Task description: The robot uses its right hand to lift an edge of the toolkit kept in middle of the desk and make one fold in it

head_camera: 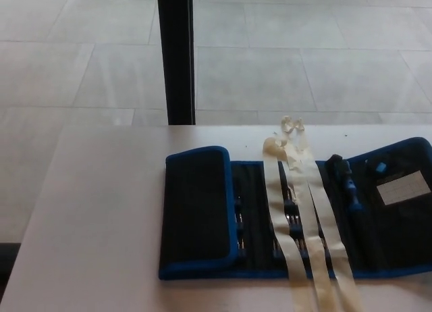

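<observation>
The toolkit (297, 217) lies on the white desk (101, 217), right of the desk's middle, its long axis running left to right, with the right end tilted slightly toward the far side. It is a black roll-up pouch edged in blue. Its left flap (197, 211) is folded over onto the body, the fold line running near to far. Three pale cream straps (307, 224) cross it from the far edge to the near edge and trail off the desk's near side. A blue-handled tool (349, 187) and a white label (403, 188) sit on the right part. Neither robot hand shows, so nothing can be said of the fingers or how the toolkit lies relative to them. A black post (177, 55) stands beyond the desk on the tiled floor (304, 48).
</observation>
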